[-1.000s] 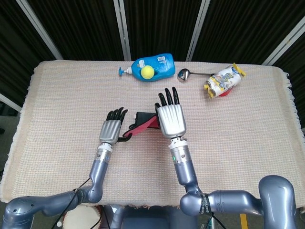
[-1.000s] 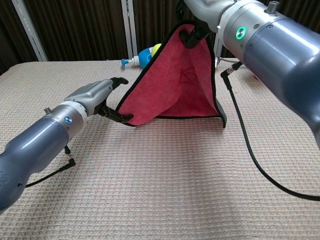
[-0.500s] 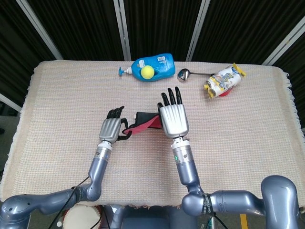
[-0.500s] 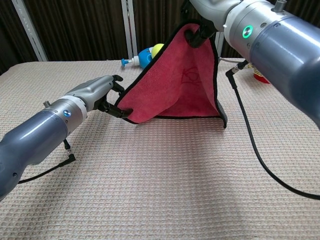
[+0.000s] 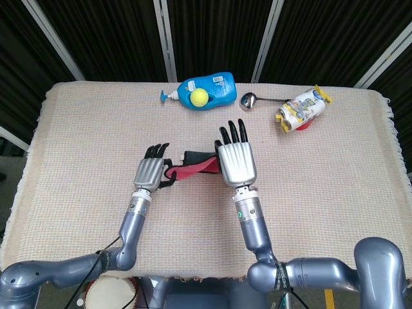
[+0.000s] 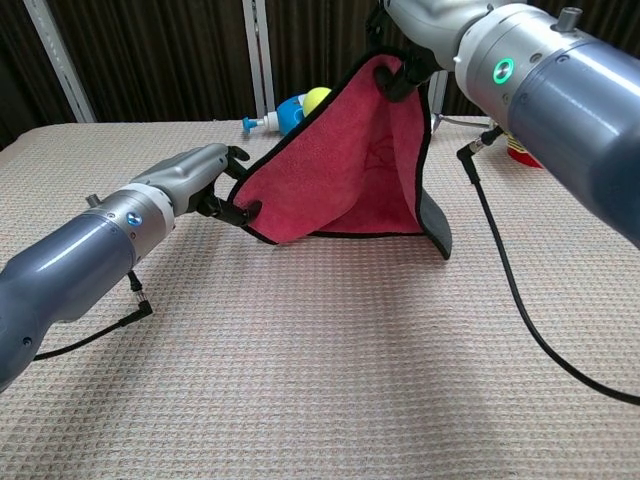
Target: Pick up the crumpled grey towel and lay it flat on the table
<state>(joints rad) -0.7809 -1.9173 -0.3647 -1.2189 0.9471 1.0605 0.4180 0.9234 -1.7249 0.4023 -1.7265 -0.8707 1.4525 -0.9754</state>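
Now the towel [image 6: 345, 170] hangs red-faced between my hands, one corner dragging on the table [image 6: 330, 350]. Left hand [image 6: 190, 180] pinches its low corner, right hand [image 5: 235, 162] its top. Next, I judge: spread, lower flat.

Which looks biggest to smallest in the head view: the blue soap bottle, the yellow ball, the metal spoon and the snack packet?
1. Blue soap bottle.
2. Snack packet.
3. Metal spoon.
4. Yellow ball, smallest.
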